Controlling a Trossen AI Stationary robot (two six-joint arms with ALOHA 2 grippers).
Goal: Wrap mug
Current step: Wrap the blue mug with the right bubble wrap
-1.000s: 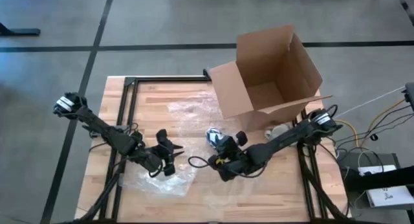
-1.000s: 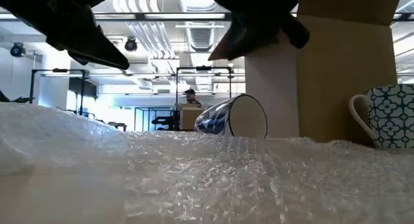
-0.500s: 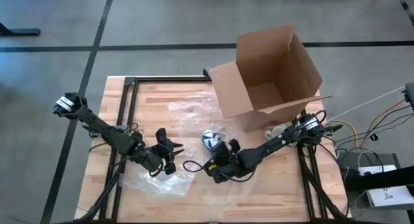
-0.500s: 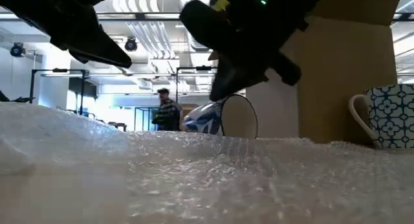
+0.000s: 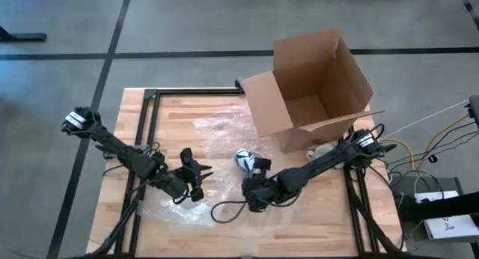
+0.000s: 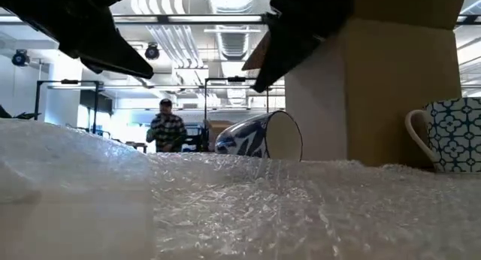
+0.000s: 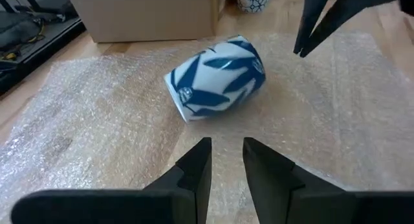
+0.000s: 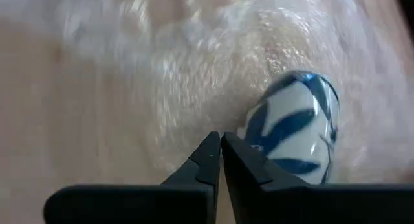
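Bubble wrap [image 7: 77,120] beneath right arm [image 5: 314,168] (jaws seemingly closed).

The left arm is reaching in from the table's left edge toward the middle, its left gripper [image 5: 196,177] hanging low above the surface with its fingers [image 7: 197,164] parted by a narrow gap. The right arm is stretching across from the right edge, elbow low, its right gripper [image 5: 251,190] pointing down with fingertips [image 8: 210,153] pressed almost together, holding nothing.

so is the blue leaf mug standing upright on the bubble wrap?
No, the mug lies on its side on the bubble wrap, as the left wrist view shows.
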